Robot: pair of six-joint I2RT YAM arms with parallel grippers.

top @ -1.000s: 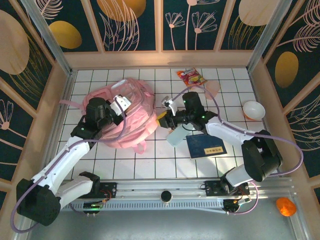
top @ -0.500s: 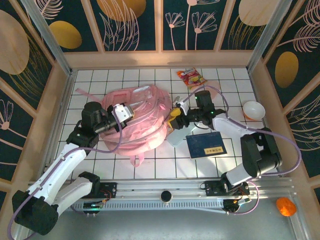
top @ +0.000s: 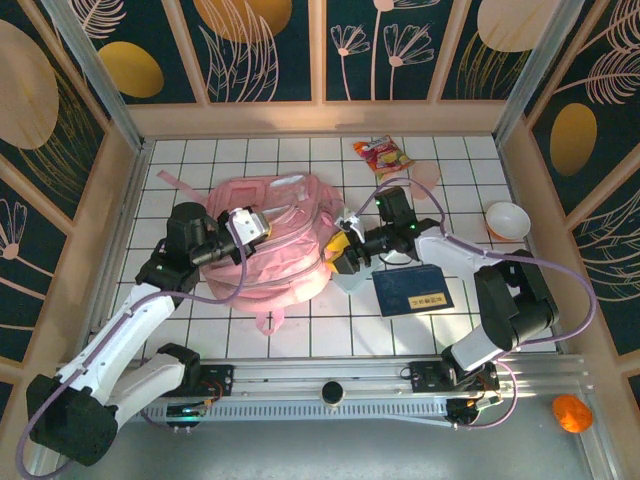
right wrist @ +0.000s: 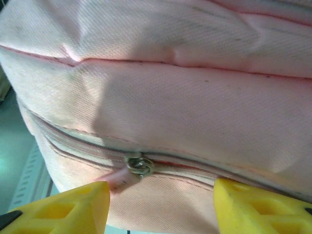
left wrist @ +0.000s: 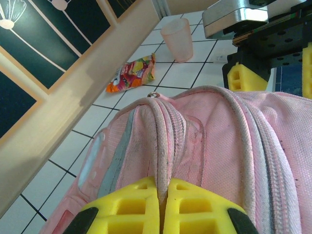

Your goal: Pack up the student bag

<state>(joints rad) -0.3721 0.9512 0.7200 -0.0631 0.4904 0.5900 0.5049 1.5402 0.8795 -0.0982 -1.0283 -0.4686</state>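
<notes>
The student bag (top: 290, 250), a large soft pink backpack, lies left of centre on the tiled table. My left gripper (top: 252, 222) is on top of it, and its yellow fingers (left wrist: 131, 207) are shut on a raised fold of the bag (left wrist: 219, 136) beside a zip seam. My right gripper (top: 340, 250) sits against the bag's right side. In the right wrist view the right gripper (right wrist: 161, 195) stands open, close to the pink fabric (right wrist: 170, 97). A metal zip pull (right wrist: 140, 165) with a pink tab lies between the fingers, untouched.
A dark blue booklet (top: 412, 290) lies right of the bag, with a pale translucent container (top: 347, 280) at its left. A snack packet (top: 382, 153), a pink cup (top: 426, 178) and a white bowl (top: 507, 220) sit at the back right.
The left gripper has drawn the bag a little to the right, toward centre. The right gripper has opened wider and now sits against the bag's side.
</notes>
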